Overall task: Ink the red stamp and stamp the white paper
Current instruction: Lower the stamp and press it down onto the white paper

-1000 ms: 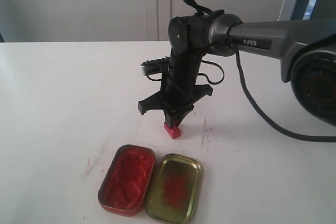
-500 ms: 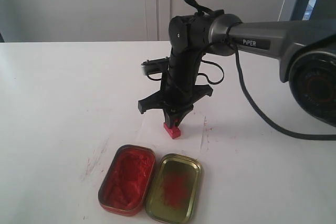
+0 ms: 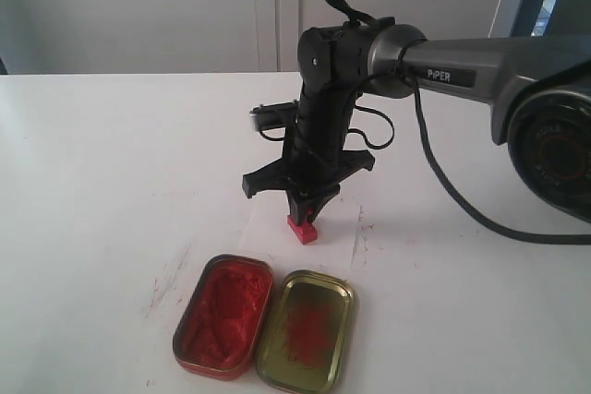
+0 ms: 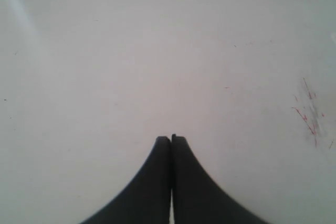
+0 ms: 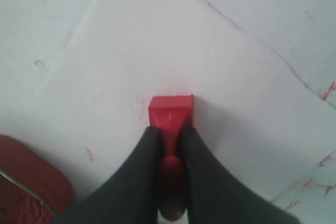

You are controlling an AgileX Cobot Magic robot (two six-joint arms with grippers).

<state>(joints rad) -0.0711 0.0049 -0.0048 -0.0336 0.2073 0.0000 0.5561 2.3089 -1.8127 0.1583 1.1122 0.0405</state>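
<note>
My right gripper [image 3: 305, 211] [image 5: 170, 129] is shut on the knob of the red stamp [image 3: 302, 228] [image 5: 171, 110], pointing straight down. The stamp's square base rests flat on the white paper [image 3: 337, 230] [image 5: 173, 51], which lies just behind the two tins. My left gripper [image 4: 171, 139] is shut with nothing in it, over bare white tabletop; it does not appear in the exterior view.
An oval tin full of red ink [image 3: 223, 314] [image 5: 26, 182] sits near the front edge, its gold lid [image 3: 307, 330] with red smears beside it on the right. Red ink scratches [image 4: 310, 114] mark the tabletop [image 3: 111, 163]. The right arm [image 3: 462, 66] reaches in from the right.
Nothing has visibly changed; the right gripper holds the stamp in the same spot on the paper.
</note>
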